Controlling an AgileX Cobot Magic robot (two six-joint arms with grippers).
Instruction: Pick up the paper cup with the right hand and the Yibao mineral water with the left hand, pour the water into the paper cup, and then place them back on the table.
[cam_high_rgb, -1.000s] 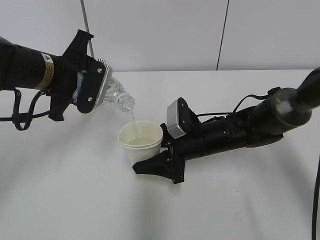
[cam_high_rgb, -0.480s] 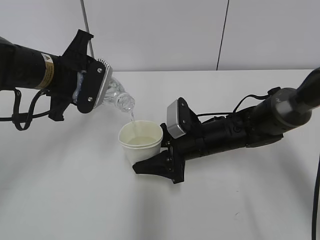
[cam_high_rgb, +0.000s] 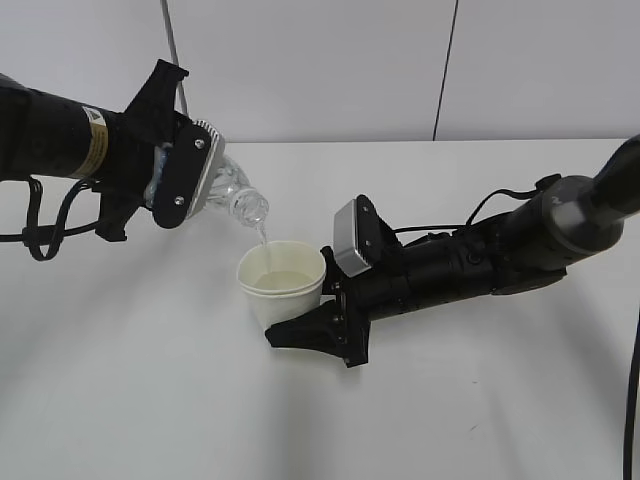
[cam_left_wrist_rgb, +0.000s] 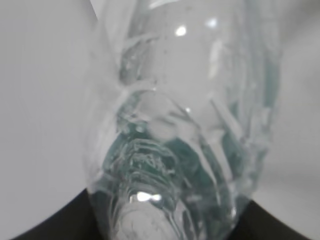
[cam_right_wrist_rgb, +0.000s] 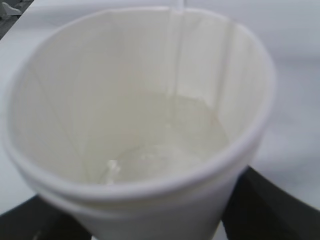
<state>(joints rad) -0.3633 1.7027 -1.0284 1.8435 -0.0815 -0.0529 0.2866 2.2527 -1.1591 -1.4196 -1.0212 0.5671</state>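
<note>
The table fills the lower frame. From the upper left, the left hand stays clamped on the Yibao mineral water, tipped neck-down exactly as a second ago. At centre, the right hand is closed round the paper cup. Nothing has shifted; the thin stream continues, so pouring looks unfinished, with water low in the cup.

Yibao mineral water upper left of centre, tilted, neck down-right, mouth just above paper cup. Cup mid-frame above table. Left hand grips bottle from left; right hand grips cup from right. Water in cup.
</note>
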